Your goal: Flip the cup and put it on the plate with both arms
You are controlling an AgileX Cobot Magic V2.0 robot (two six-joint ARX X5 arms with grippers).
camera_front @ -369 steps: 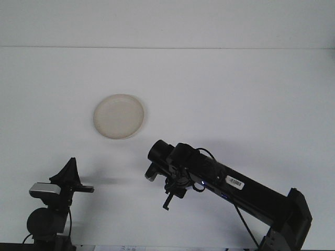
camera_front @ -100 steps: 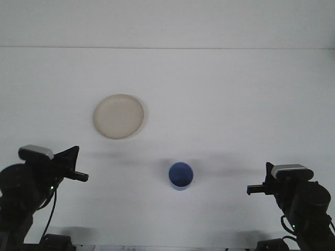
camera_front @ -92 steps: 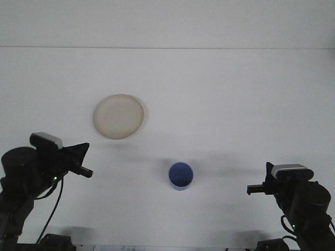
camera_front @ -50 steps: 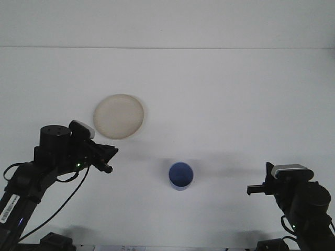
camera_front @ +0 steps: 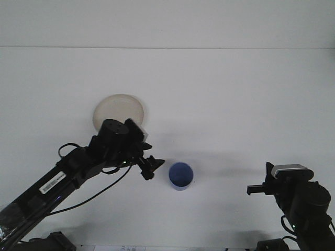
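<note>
Tabletop point(camera_front: 251, 99): white, bare apart from task items. Left arm point(camera_front: 68, 172): stretched from 7 o'clock toward centre. Right arm point(camera_front: 301, 201): parked at 4 o'clock; its gripper is shut, empty. Plate point(camera_front: 116, 109): cream, at 10 o'clock, partly hidden by left wrist. Cup point(camera_front: 180, 175): blue, upright, mouth up, at 6 o'clock. Left gripper point(camera_front: 148, 168): jaws parted, empty, just beside cup at its 9 o'clock. Advice: close on cup wall squarely, lift clear, lower onto plate centre.

You see a plain white table point(camera_front: 235, 94) filling the view, meeting a white back wall point(camera_front: 167, 21) along a straight seam.
</note>
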